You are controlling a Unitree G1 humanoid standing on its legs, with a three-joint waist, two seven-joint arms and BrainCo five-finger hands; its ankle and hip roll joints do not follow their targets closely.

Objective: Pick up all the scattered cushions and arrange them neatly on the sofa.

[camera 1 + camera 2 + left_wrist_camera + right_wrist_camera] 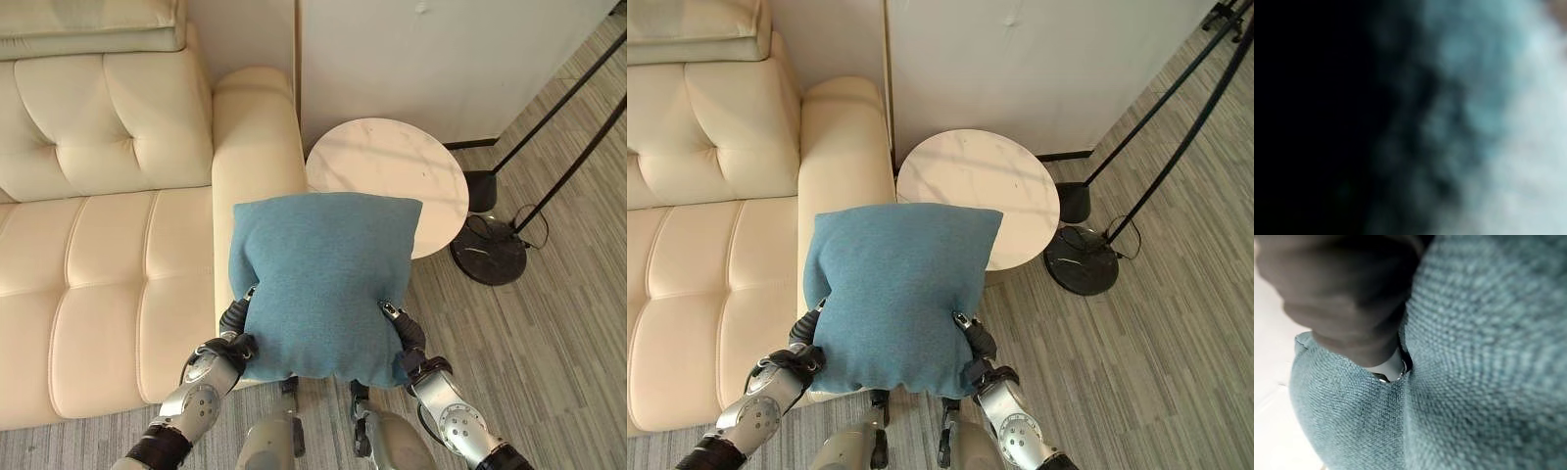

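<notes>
Beside the cream sofa (98, 274), both hands, left hand (235, 328) and right hand (407, 338), squeeze the blue cushion (323, 284) between them for carrying; finger positions can't be told.

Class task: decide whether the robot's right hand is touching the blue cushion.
Touching. In the right wrist view, the right hand presses into the blue cushion, whose fabric folds around it with no gap.

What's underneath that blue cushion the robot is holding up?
Below the blue cushion show the sofa's armrest and a round white side table. Whatever lies directly beneath is covered.
</notes>
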